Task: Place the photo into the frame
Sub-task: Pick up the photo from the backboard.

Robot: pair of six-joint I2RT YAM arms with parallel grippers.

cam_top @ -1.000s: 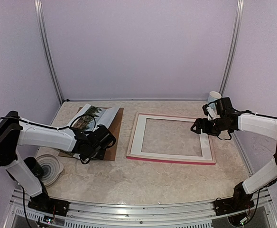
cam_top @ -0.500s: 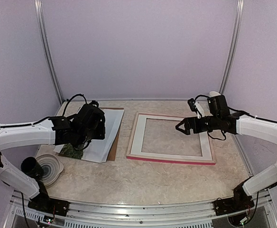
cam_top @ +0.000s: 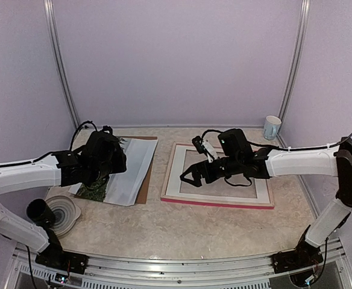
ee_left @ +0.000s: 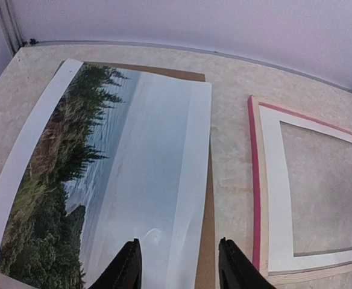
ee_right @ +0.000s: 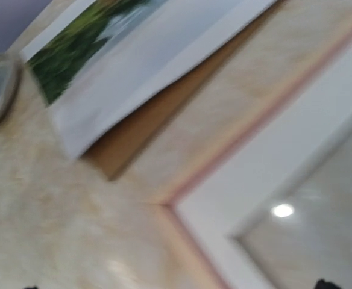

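Task barely begun: the photo [cam_top: 95,191] is seen lying face up on the brown backing board [cam_top: 146,185], at 9 o'clock of the frame [cam_top: 215,200], whose opening is not yet filled; pick-up, carry and seating are all left. The left gripper [ee_left: 180,268] is held narrowly parted over the photo's pale part, nothing gripped. The right gripper [cam_top: 191,174] is spread wide over the frame's 9 o'clock rail, nothing held. Print detail is given by the left wrist view only; from the top it is mostly hidden.
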